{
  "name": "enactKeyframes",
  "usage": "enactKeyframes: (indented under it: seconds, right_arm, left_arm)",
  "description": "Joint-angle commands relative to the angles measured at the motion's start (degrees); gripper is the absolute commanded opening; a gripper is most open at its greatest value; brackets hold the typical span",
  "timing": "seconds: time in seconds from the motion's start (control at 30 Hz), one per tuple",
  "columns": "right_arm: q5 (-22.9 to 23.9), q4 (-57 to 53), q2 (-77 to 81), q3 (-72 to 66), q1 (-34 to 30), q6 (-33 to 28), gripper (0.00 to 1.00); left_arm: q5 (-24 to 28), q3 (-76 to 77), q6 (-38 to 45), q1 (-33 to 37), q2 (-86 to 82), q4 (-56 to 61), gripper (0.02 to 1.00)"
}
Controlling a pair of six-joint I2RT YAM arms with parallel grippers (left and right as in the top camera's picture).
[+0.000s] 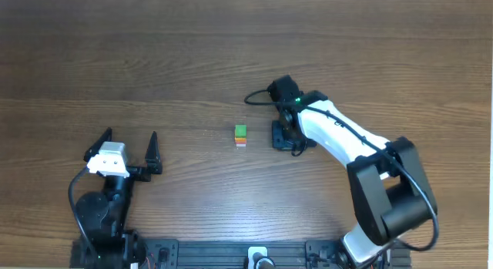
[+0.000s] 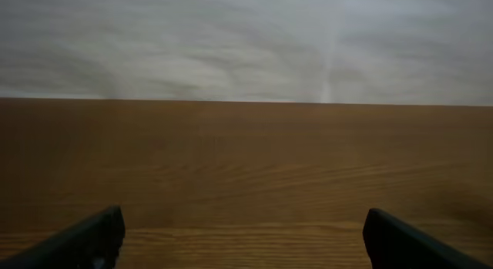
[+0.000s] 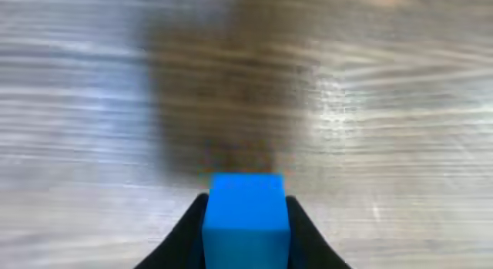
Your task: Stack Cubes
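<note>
Step in hand: carrying. The right gripper is clamped on the blue cube. The small stack, green on top, stands near, at its 9 o'clock in the top view. Next move, I judge: lift, shift over the stack, centre on the green top, then release. The left gripper is spread wide, approx. 9 o'clock from the stack.

You see the blue cube cut off by the right wrist view's edge, and the counter behind it is blurred. From above, the small stack below its green cube is orange, then pale.
</note>
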Motion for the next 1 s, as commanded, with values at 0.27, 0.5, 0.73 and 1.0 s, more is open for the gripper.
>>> enactKeyframes:
  seconds: [0.27,0.5,0.73,1.0]
  right_arm:
    - [2.97,-18.97,-6.78,27.36,9.79,4.57,0.056]
    - [4.44,-23.54,-3.19,30.36,15.8,13.62,0.045]
    - [3.52,-23.41,0.94,30.4,18.69,18.47,0.045]
    - [2.64,-23.74,4.92,33.59,19.87,19.23,0.04]
  left_arm:
    - [0.7,-0.33,0.83,0.39,-0.39,0.15,1.0]
    - [0.72,-0.33,0.83,0.39,-0.39,0.13,1.0]
    - [0.72,-0.33,0.83,0.39,-0.39,0.15,1.0]
    - [0.72,-0.33,0.83,0.39,-0.39,0.15,1.0]
